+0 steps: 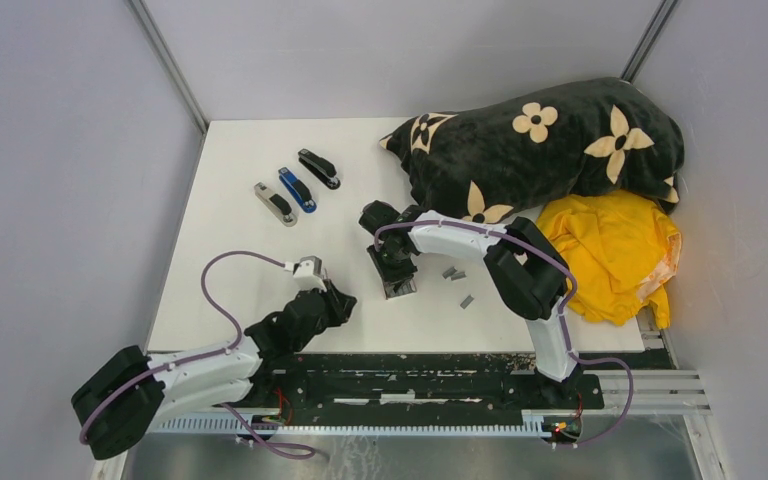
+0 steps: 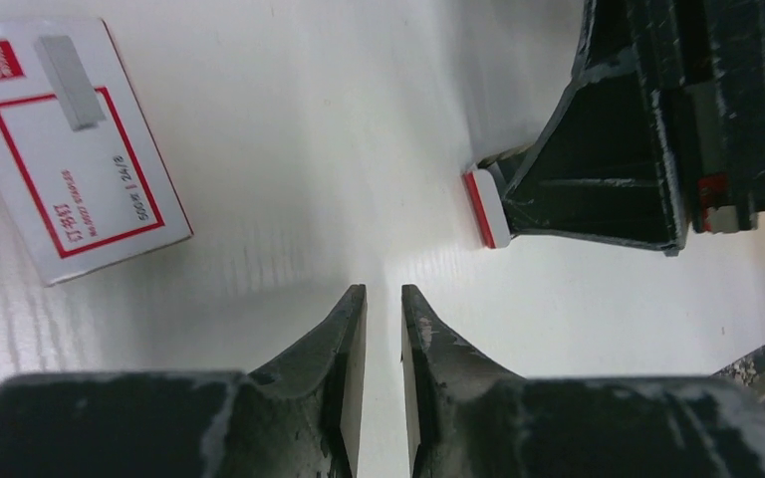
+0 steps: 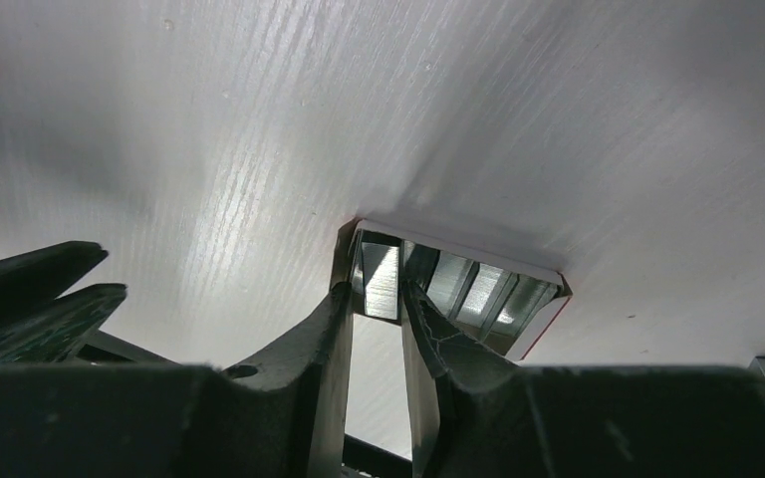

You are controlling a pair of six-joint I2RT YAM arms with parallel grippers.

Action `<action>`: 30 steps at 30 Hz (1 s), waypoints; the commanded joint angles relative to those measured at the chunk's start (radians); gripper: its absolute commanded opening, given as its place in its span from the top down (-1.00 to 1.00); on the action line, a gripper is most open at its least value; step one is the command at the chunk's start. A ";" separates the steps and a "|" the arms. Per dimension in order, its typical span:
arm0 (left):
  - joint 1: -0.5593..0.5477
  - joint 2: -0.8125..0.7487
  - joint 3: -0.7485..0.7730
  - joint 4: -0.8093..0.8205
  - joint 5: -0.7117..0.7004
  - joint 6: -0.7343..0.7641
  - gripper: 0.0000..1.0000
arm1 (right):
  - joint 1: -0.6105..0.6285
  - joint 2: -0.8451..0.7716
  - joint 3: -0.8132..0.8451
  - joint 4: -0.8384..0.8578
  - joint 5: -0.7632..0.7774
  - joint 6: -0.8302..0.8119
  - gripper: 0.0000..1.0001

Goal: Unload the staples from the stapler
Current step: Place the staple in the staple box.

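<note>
Three staplers lie at the back left: grey [image 1: 275, 203], blue [image 1: 297, 189] and black [image 1: 319, 168]. My right gripper [image 1: 396, 274] reaches down into a small open tray [image 1: 401, 290] that holds several strips of staples [image 3: 478, 289]. In the right wrist view the right gripper [image 3: 379, 291] is part open around the leftmost staple strip [image 3: 380, 279]. Two loose strips [image 1: 453, 272] lie to the right of the tray, and a third [image 1: 467, 299] lies nearer the front. My left gripper [image 2: 383, 291] hovers low over bare table to the tray's left, its jaws a narrow gap apart and empty.
A white-and-red staple box [image 2: 70, 149] lies left of my left gripper. A dark flowered blanket [image 1: 550, 145] and a yellow cloth [image 1: 610, 250] fill the back right. The table's front edge [image 1: 360, 350] is close to both arms.
</note>
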 commanded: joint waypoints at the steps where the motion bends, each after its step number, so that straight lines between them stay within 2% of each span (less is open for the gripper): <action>1: 0.004 0.111 0.011 0.152 0.065 -0.002 0.53 | -0.008 -0.012 -0.011 0.031 -0.021 0.018 0.40; 7: 0.004 0.256 0.036 0.251 0.108 -0.011 0.62 | -0.015 -0.023 -0.024 0.043 -0.047 0.019 0.39; 20: 0.005 0.451 0.092 0.374 0.176 -0.031 0.63 | -0.047 -0.053 -0.059 0.078 -0.116 0.029 0.37; 30: 0.004 0.442 0.093 0.361 0.169 -0.031 0.63 | -0.053 -0.081 -0.062 0.082 -0.131 0.022 0.35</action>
